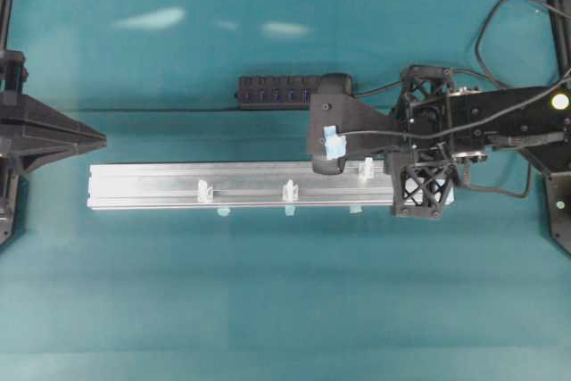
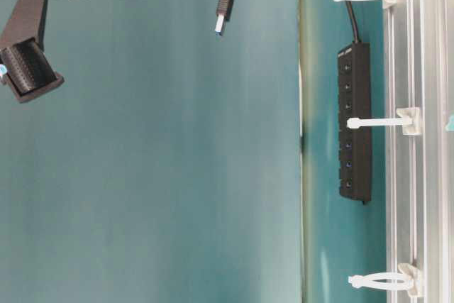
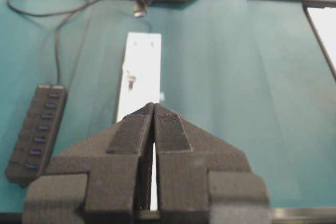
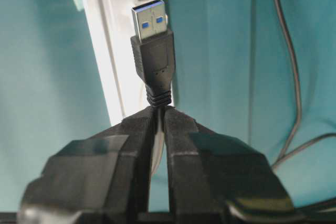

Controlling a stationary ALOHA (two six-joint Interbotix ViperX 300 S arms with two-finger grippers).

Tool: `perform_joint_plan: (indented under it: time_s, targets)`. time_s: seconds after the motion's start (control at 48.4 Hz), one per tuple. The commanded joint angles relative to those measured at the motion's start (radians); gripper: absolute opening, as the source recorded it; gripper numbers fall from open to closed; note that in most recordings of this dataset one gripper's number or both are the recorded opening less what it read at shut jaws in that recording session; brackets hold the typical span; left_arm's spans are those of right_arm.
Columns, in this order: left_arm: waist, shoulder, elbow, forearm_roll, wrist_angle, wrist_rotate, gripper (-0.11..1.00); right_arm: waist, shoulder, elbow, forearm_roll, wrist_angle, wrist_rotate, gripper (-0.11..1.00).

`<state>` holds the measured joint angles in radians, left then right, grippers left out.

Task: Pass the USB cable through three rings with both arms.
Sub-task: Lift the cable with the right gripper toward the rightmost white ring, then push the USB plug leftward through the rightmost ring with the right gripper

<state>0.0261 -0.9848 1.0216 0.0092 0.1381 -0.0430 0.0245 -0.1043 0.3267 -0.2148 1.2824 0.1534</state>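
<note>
Black lattice-framed right gripper (image 4: 157, 113) pinches the thin black USB cable (image 4: 153, 56) just behind its plug; the padded fingers (image 4: 137, 129) are pressed onto the cord at the strain relief. Metal plug tip with blue insert sticks out past the fingertips, pointing away from the wrist. In the table-level view the plug hangs free in the air, well apart from the table.

Overhead view: right gripper (image 1: 328, 151) sits over the right part of the long silver aluminium rail (image 1: 161, 186), just right of the rightmost of the three white translucent plastic rings (image 1: 366, 168). Other two rings stand upright along the rail's near edge, further left. No ring has cable through it.

Left gripper (image 3: 153, 116), black, fingers pressed together on nothing, rests at the far left, well apart from the cable.

Black multi-port hub bar (image 1: 275, 91) lies beyond the rail on the teal table (image 1: 268, 292); cable runs from it toward the right arm.
</note>
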Motion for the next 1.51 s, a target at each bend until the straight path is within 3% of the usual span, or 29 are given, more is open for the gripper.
perform_joint_plan:
  time_s: [0.0, 0.248, 0.682, 0.931, 1.489]
  targets:
    - [0.003, 0.003, -0.028, 0.003, -0.005, 0.0, 0.02, -0.003, -0.034, -0.02, -0.011, 0.021, -0.02, -0.07]
    - [0.009, 0.003, -0.028, 0.003, -0.005, 0.0, 0.02, -0.005, -0.075, 0.048, -0.06, 0.044, -0.037, -0.07]
    - [0.009, 0.005, -0.028, 0.002, -0.005, -0.002, 0.02, -0.008, -0.192, 0.282, -0.049, -0.12, 0.023, -0.07]
    - [0.009, 0.005, -0.029, 0.003, -0.005, -0.002, 0.02, -0.011, -0.166, 0.327, -0.038, -0.207, 0.028, -0.07]
    - [0.012, 0.009, -0.029, 0.003, -0.005, -0.002, 0.02, -0.043, -0.103, 0.376, -0.035, -0.265, 0.031, -0.07]
